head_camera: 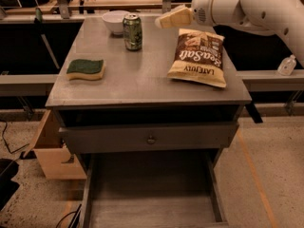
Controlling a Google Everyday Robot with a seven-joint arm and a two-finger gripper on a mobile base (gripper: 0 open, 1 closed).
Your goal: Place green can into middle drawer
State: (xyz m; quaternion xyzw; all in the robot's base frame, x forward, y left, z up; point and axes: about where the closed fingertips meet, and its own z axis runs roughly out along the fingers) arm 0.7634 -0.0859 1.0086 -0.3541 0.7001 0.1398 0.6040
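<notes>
Lab or workshop, workbenches [273,79], cables [8,136] on speckled floor [278,175], tool [161,22] above cabinet [142,82]

Pale gripper [167,20] hangs over the rear of the grey tabletop [142,82], right of the small green drink can [132,32], open air between them. A white bowl [114,21] crowds the can's rear left. Brown chip bag [198,57] blocks the right side, green sponge [85,69] the left. The wide grey middle drawer [152,210] stands pulled out, open from above; the knobbed grey drawer front [150,137] overhangs its rear.
</notes>
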